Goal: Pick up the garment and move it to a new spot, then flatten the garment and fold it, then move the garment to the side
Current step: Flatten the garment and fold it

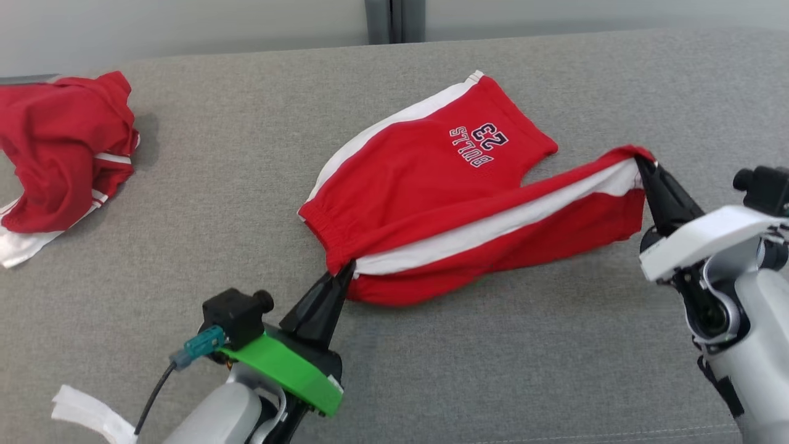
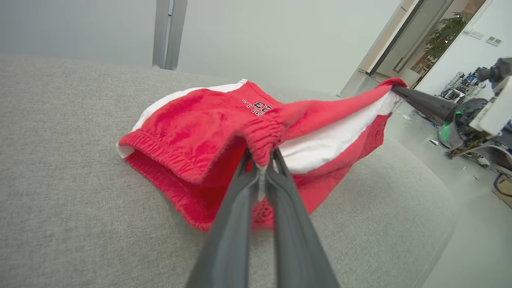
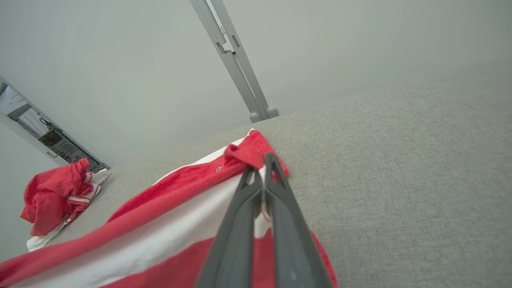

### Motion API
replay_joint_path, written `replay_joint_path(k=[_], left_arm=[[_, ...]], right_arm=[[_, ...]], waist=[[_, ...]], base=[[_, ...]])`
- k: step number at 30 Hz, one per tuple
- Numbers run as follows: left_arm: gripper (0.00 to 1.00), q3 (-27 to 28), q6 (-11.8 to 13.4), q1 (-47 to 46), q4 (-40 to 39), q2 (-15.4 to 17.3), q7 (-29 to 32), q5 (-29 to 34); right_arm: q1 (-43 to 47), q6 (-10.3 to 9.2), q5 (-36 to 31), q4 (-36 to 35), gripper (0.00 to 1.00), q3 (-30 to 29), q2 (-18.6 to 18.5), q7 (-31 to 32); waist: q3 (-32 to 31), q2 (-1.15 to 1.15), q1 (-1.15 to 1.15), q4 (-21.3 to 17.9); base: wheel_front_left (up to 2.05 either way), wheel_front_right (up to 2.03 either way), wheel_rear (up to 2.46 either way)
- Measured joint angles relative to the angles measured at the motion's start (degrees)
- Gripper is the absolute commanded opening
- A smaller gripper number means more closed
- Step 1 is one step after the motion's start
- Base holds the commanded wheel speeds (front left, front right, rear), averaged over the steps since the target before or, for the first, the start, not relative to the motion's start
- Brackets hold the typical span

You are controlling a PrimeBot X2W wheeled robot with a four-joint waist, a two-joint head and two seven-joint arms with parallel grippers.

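Two claws grip one garment point(image 1: 431, 185), a pair of red shorts with a white side stripe and a dark "BULLS 23" print. The garment lies near the middle of the grey fabric-covered worktop point(image 1: 493, 370).

1. Left claw point(image 1: 347, 273): clenched on the elastic waistband point(image 1: 317, 228) at the corner nearest the robot. In the left wrist view, the fingers point(image 2: 236, 208) pinch a bunched fold of red ribbed fabric at their tips.
2. Right claw point(image 1: 641, 162): clenched on the hem end of the nearer leg, on the robot's right. In the right wrist view, a small red fold sits over the tips of the fingers point(image 3: 240, 224).

The nearer leg is stretched between both claws. Its upper edge is lifted off the worktop and the white stripe faces up. The farther leg rests flat on the worktop with the print upward.

A second garment point(image 1: 61, 148), also red and white, lies crumpled at the worktop's far left, well apart from the first.
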Motion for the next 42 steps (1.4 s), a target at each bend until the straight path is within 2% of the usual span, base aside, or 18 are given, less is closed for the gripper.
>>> replay_joint_path(k=[3,5,18,22,29,30,31,32,37,42], left_arm=[[0.0,-0.2,-0.5,-3.7,0.8,-0.8,0.5,0.0],[0.0,-0.3,-0.9,-7.8,2.4,-2.0,0.7,-0.4],[0.0,-1.3,-1.5,-22.2,14.1,-7.2,0.3,-3.2],[0.0,-2.9,-1.5,-25.8,16.3,-8.9,-0.1,-4.4],[0.0,-4.7,-1.5,-28.6,19.7,-10.0,-0.4,-5.1],[0.16,-4.7,-1.5,-28.8,19.8,-10.1,-0.4,-4.8],[0.55,-4.6,-1.5,-28.9,19.8,-10.2,-0.4,-4.4],[1.0,-4.5,-1.5,-29.1,19.7,-10.3,-0.4,-3.6],[1.0,-2.7,-1.5,-28.3,18.4,-10.1,-0.5,1.0],[1.0,0.8,-1.5,-23.3,16.2,-9.2,-0.5,4.6]], right_arm=[[-6.0,0.0,-1.1,3.4,0.0,0.2,-0.3,0.8],[-12.2,0.0,-1.5,8.4,0.0,0.4,-0.2,1.5],[-34.7,0.01,-6.9,26.9,0.0,5.7,-0.7,1.0],[-40.4,0.0,-8.8,33.1,0.0,6.8,-0.6,-0.1],[-46.1,0.0,-9.8,41.3,0.0,9.1,1.2,-2.9],[-46.3,0.0,-9.8,42.0,0.28,9.4,1.3,-3.3],[-46.6,0.0,-9.8,42.7,0.87,9.8,1.4,-3.8],[-46.7,0.0,-9.7,43.3,1.0,10.2,1.4,-4.3],[-46.6,0.0,-8.3,45.0,1.0,12.4,1.2,-5.7],[-44.3,0.0,-6.4,45.9,1.0,14.4,-0.6,-7.0]], waist=[[1.4,0.0,0.0,1.2],[3.2,0.0,0.0,2.5],[11.3,0.0,0.0,7.8],[13.8,0.0,0.01,9.3],[17.0,0.0,0.01,11.7],[17.3,0.0,0.01,12.0],[17.5,0.0,0.01,12.2],[17.7,0.0,0.01,12.5],[17.0,0.0,0.01,12.7],[15.0,0.0,0.01,12.0]], base=[[0.0,0.0,0.0],[0.0,0.0,0.0],[0.0,0.0,0.0],[0.0,0.0,0.0],[0.0,0.0,0.0],[0.0,0.0,0.0],[0.0,0.0,0.0],[0.0,0.0,0.0],[0.0,0.0,0.0],[0.0,0.0,0.0]])
